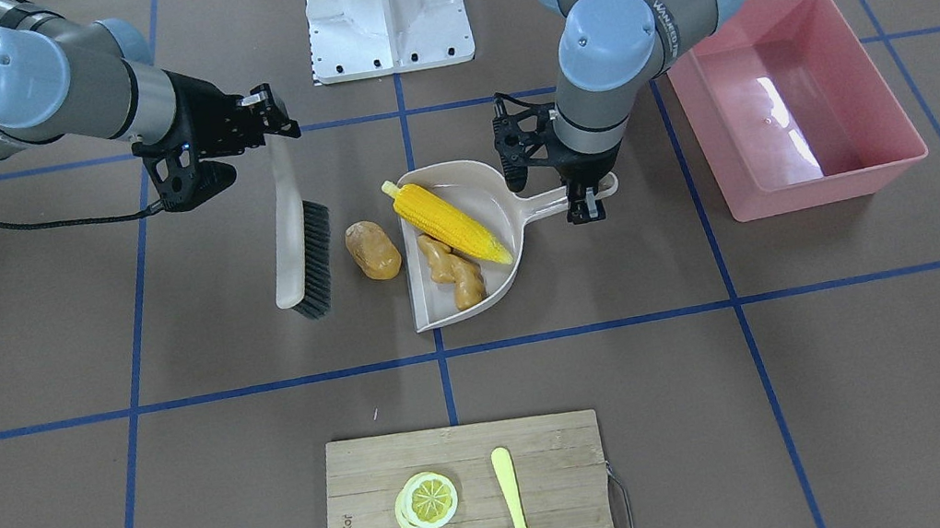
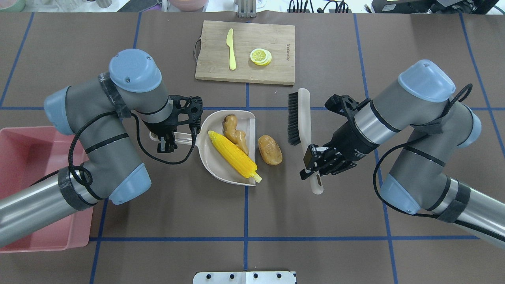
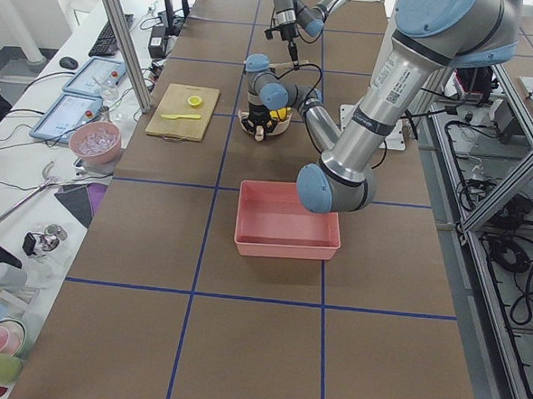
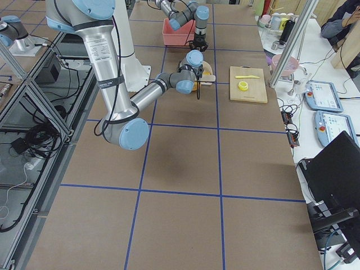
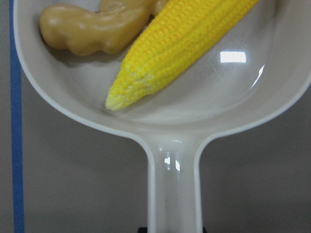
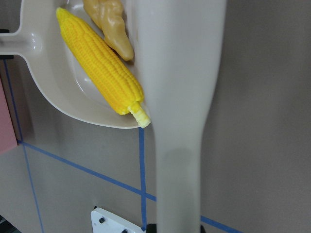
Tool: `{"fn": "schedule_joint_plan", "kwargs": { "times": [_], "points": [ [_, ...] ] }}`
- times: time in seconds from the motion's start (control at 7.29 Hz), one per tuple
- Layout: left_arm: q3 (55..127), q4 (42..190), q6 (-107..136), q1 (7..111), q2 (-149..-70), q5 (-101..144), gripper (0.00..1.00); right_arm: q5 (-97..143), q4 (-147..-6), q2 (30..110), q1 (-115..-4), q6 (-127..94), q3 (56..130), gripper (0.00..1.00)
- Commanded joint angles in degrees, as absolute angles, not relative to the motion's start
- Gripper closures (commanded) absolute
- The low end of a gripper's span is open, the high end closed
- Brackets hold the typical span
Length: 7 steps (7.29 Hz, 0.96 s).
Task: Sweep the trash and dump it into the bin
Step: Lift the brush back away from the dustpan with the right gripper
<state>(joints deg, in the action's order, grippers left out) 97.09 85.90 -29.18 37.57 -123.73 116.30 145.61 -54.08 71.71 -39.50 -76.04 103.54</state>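
1. Front view: left gripper (image 1: 585, 208) clamped on the dustpan (image 1: 469, 180) handle; corn (image 1: 450, 220) and ginger (image 1: 452, 271) lie inside, potato (image 1: 373, 250) just outside its mouth.
2. Overhead: right gripper (image 2: 313, 159) clamped on the brush (image 2: 300, 118) handle; bin (image 2: 27, 154) beside the left arm.

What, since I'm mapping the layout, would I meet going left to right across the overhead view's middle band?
pink bin → left gripper → ginger root → potato → brush
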Motion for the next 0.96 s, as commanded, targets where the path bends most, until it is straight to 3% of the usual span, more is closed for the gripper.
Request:
{"fn": "schedule_joint_plan", "kwargs": {
  "times": [0.0, 0.55, 0.82],
  "points": [
    [96.9, 87.2, -28.8, 37.5, -123.1, 116.3, 1.0, 144.6, -54.0, 72.8, -36.9, -75.6, 104.2, 1.0],
    [94.1, 92.4, -28.1, 37.1, -122.6, 116.7, 1.0, 141.9, -48.5, 78.5, -32.8, -81.8, 104.7, 1.0],
    [93.3, 95.0, -25.2, 36.7, -122.6, 116.7, 1.0, 140.3, -46.9, 77.6, -30.9, -89.5, 104.2, 1.0]
  ]
}}
